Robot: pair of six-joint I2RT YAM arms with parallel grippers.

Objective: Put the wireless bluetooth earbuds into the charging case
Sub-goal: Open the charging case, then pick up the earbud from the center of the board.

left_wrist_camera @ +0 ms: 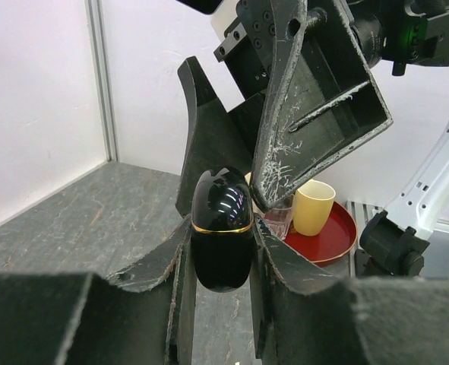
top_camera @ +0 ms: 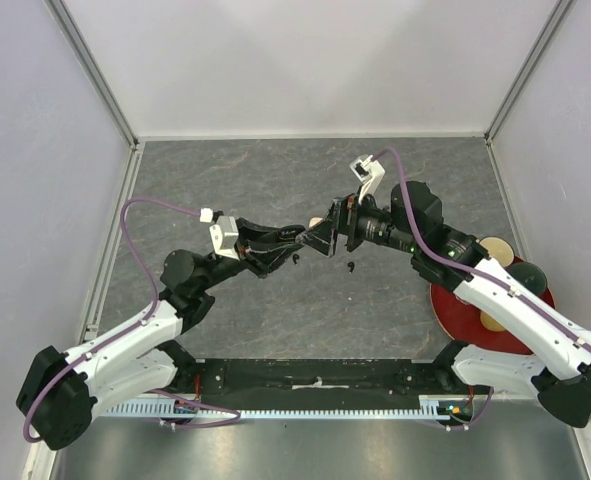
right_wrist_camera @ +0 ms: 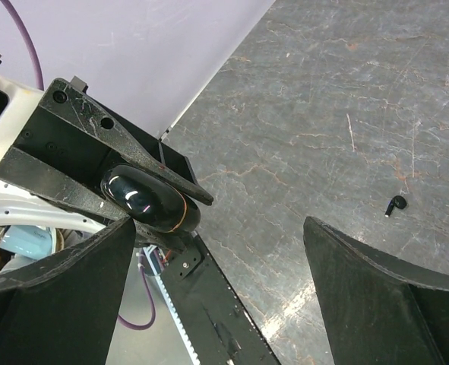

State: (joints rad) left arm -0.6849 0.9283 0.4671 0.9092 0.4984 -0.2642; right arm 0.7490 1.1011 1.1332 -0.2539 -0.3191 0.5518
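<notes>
Right wrist view: one black earbud [right_wrist_camera: 395, 204] lies on the table [right_wrist_camera: 346, 91], below the right claw [right_wrist_camera: 218, 224] and past its finger on the view's right, well apart from it. That claw gapes wide and empty. Just off its other finger, the left claw [left_wrist_camera: 222, 232] pinches the glossy case [left_wrist_camera: 222, 205], lid seemingly closed. The earbud looks featherlight, hard and slick, likely to skitter. Pinching squarely across its bulb seems safest.
</notes>
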